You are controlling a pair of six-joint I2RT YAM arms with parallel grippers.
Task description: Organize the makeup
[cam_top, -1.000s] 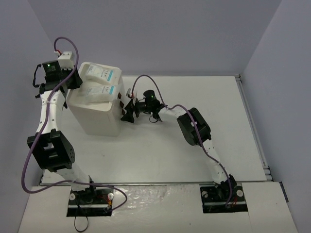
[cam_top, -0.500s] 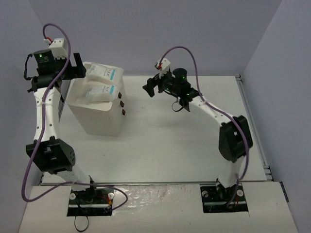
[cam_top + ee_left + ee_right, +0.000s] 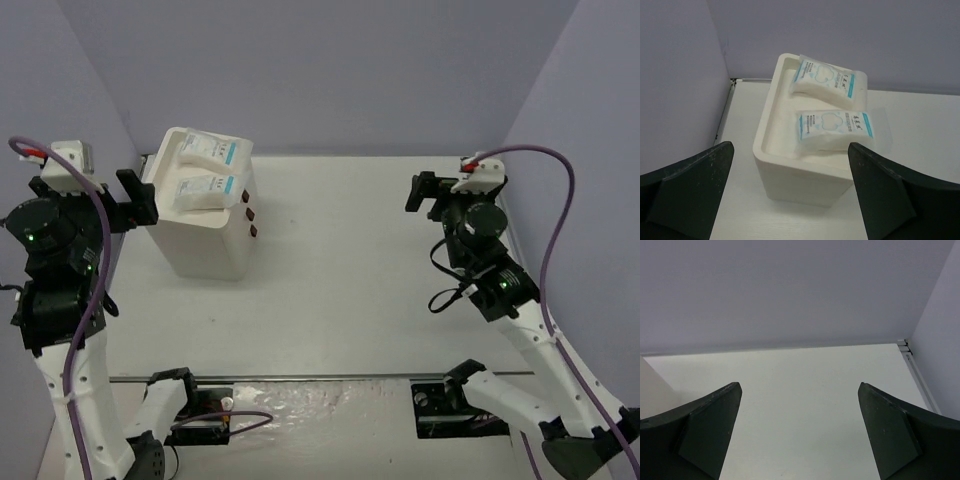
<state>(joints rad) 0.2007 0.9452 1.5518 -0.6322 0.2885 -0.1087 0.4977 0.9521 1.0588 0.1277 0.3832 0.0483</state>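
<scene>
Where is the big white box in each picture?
Top external: white box, upper left, near the back wall.
Left wrist: box in the middle, seen from above.
Right wrist: perhaps a pale sliver at the left edge; cannot tell.
Shared landmark: the teal-labelled packets lying on it.

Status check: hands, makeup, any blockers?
Left hand open, empty; right hand open, empty. Two packets lying in top tray of white box. No other makeup visible, nothing blocking.
</scene>
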